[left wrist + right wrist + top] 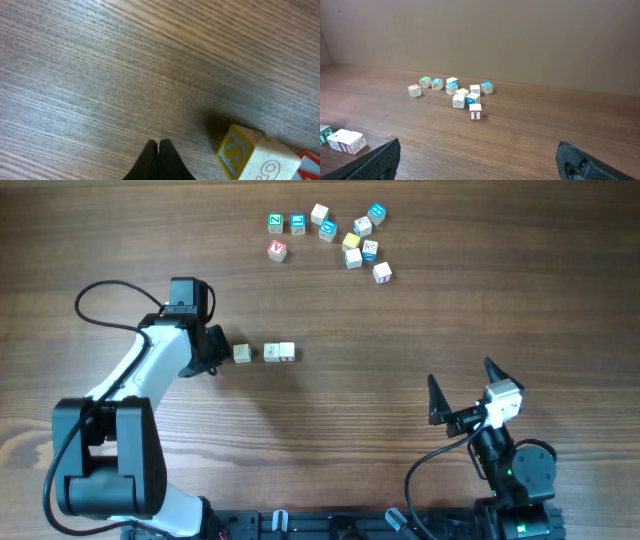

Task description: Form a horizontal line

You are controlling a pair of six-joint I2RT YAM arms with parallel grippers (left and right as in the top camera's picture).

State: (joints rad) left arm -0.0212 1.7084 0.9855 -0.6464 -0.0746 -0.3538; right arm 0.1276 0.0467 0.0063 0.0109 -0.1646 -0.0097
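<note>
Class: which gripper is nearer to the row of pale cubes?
Left. The left gripper sits shut close beside the row of pale cubes, at its left end. The right gripper hangs open far off to its right, lower in the overhead view.

Row cubes [272,352] looked whitish on the brown, streaky-grained table [420,320]; far cluster [328,230] flashed blue, green, yellow (red faces too).

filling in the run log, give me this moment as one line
left gripper: shut, empty, beside single cube | progress: single cube, gap, touching pair | right gripper: open, away from cubes | loose cluster: far side
</note>
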